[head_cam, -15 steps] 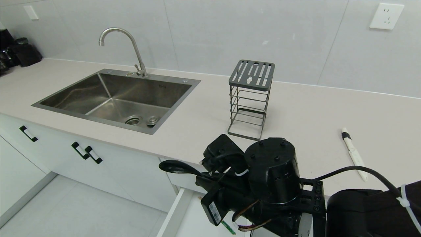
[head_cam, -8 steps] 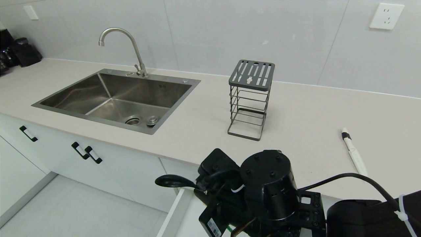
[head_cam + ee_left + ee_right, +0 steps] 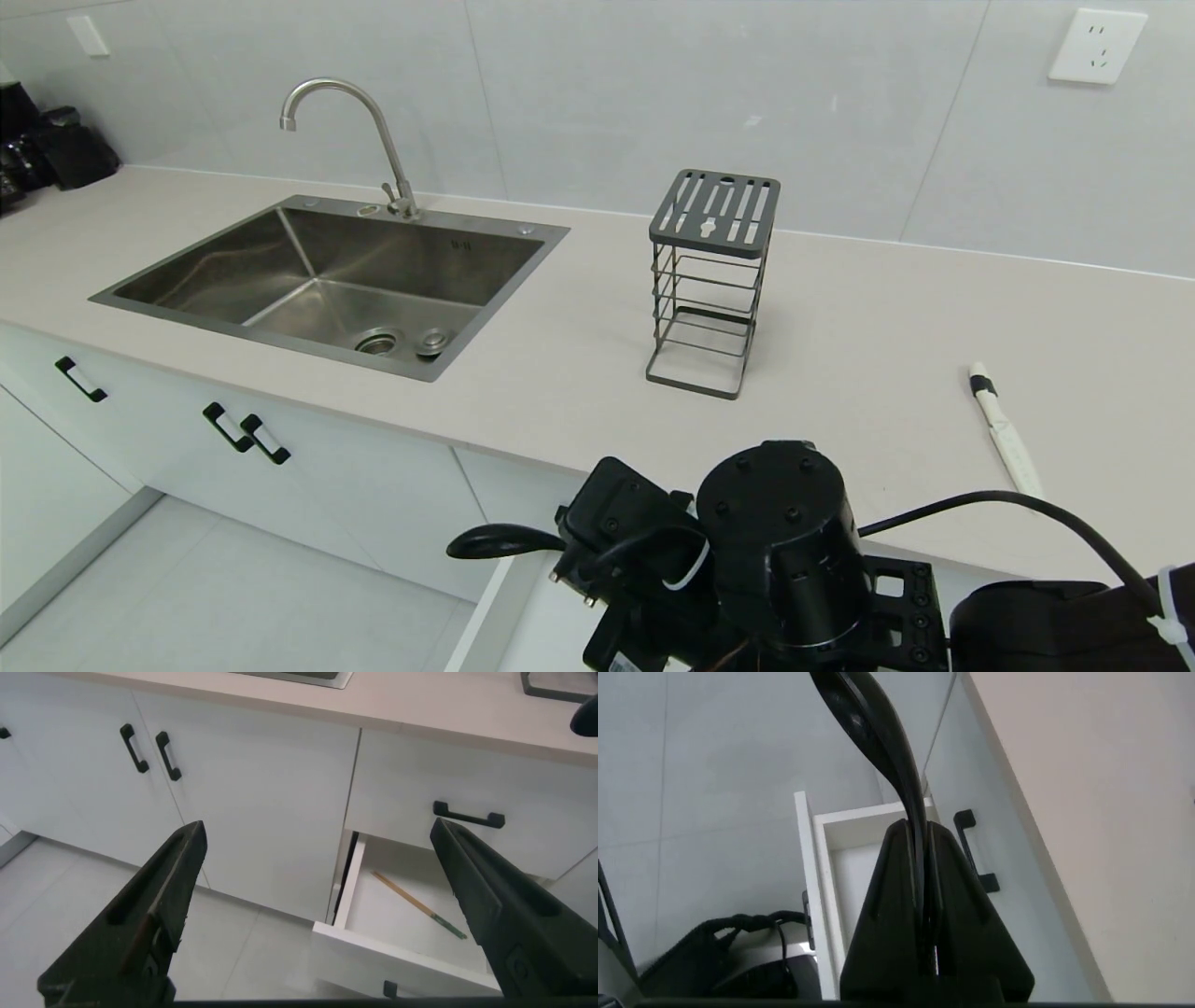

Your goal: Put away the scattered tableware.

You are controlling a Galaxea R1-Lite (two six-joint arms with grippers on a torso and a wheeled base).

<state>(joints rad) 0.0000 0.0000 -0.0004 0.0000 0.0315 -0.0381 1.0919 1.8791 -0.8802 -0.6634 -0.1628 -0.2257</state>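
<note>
Right gripper (image 3: 920, 849) lowered toward open drawer (image 3: 374, 926), clamping black spoon (image 3: 493, 541), left gripper (image 3: 318, 833) spread wide

Bright, even light (shadows faint and soft).

Black right arm (image 3: 794, 560), round screwed cap (image 3: 780, 490), looping cable (image 3: 990, 496).

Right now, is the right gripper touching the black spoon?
Touching. The right wrist view shows the right gripper shut on the handle of the spoon with no gap; the spoon's bowl sticks out beyond the fingers.
</note>
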